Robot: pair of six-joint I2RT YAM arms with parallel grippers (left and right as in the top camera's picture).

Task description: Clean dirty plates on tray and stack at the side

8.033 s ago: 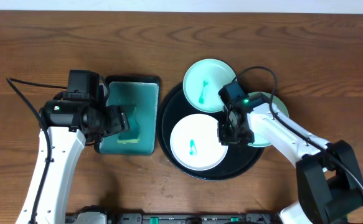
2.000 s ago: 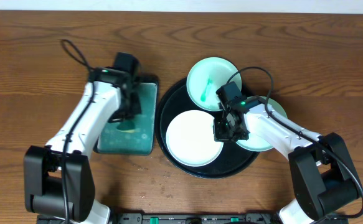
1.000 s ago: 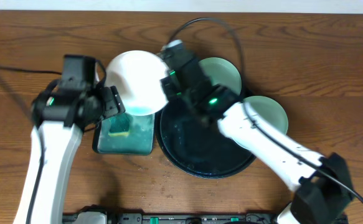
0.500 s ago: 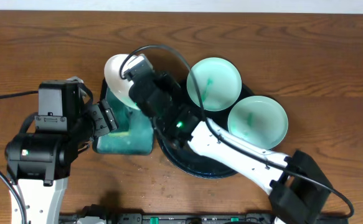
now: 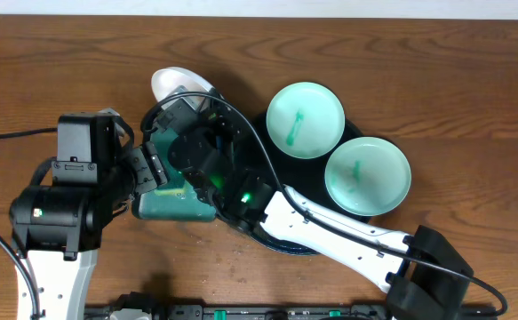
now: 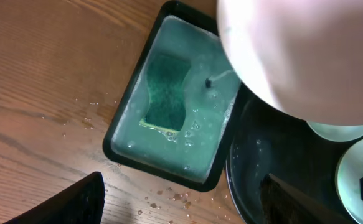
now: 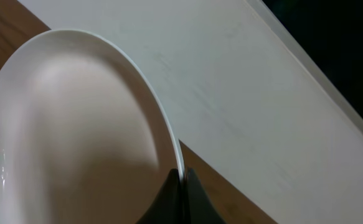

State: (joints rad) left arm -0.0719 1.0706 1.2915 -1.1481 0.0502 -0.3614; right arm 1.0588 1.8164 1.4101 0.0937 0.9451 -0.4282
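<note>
Your right gripper is pinched shut on the thin rim of the glossy white round plate, holding it tilted in the upper left of the overhead view, above the far end of the black rectangular tray of teal soapy water. Your left gripper stands wide apart and empty just left of that tray, with the green sponge lying in the water.

The grip is your weak point. It bites only a sliver of wet rim, so the plate could pivot or slide out and drop onto the tray edge or the wooden table.

Both arms crowd the same corner, so a reach for the sponge may knock the plate.

Two pale mint plates with teal smears wait on the large round black tray, right of centre.
</note>
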